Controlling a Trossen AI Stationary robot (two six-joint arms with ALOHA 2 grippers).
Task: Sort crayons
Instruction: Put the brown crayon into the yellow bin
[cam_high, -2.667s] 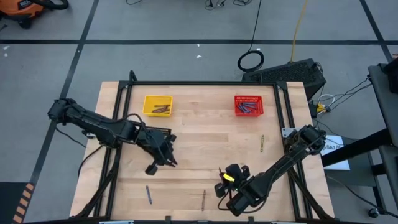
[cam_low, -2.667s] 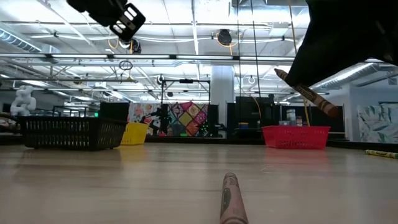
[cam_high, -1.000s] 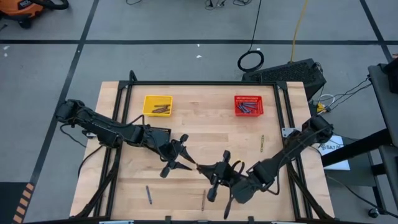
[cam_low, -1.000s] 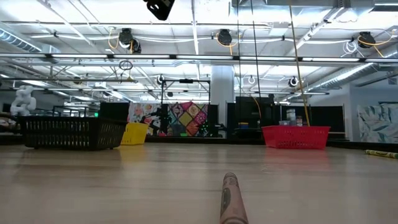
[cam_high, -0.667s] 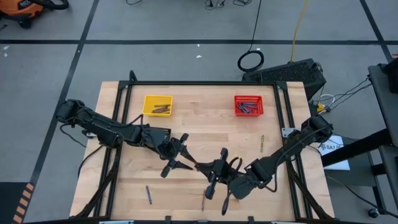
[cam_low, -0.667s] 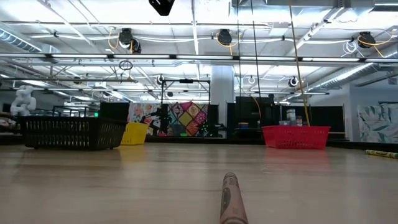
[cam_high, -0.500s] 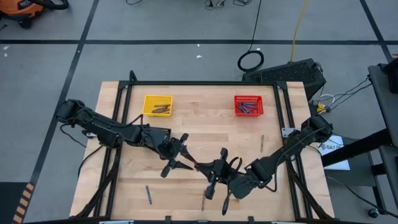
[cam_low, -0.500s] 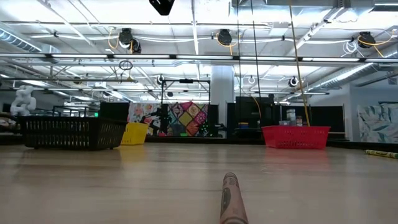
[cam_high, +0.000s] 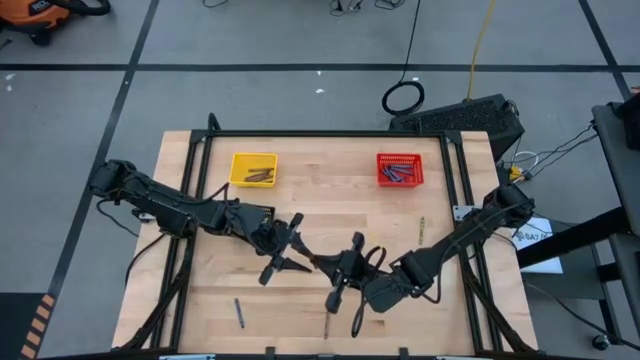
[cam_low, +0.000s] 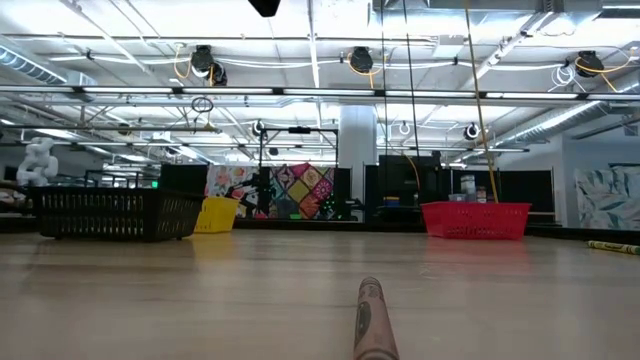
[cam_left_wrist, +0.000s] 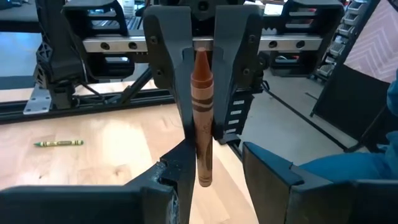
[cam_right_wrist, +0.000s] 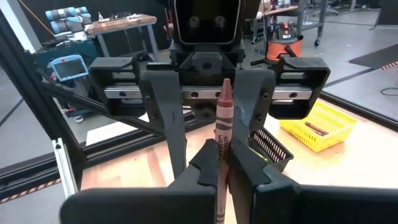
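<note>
In the middle of the high view, slightly below centre, the two grippers meet nose to nose above the wooden table (cam_high: 330, 190). The right gripper (cam_high: 338, 272) comes in from the lower right and is clamped on a brown crayon (cam_right_wrist: 222, 134), which sticks out forward from its pinched fingertips. The left gripper (cam_high: 288, 254) comes in from the left with its fingers (cam_left_wrist: 168, 59) spread apart on either side of that crayon's far end, and no contact with it shows. Other crayons lie loose on the table: a grey one (cam_high: 239, 312) in the lower left, a brown one (cam_high: 326, 322) at the bottom centre just under the right gripper, and a yellow-green one (cam_high: 421, 231) right of centre. The yellow basket (cam_high: 252, 169) in the upper left holds brown sticks, and the red basket (cam_high: 400, 169) in the upper right holds blue-grey ones. In the low view a black basket (cam_low: 115, 213) stands at the left.
</note>
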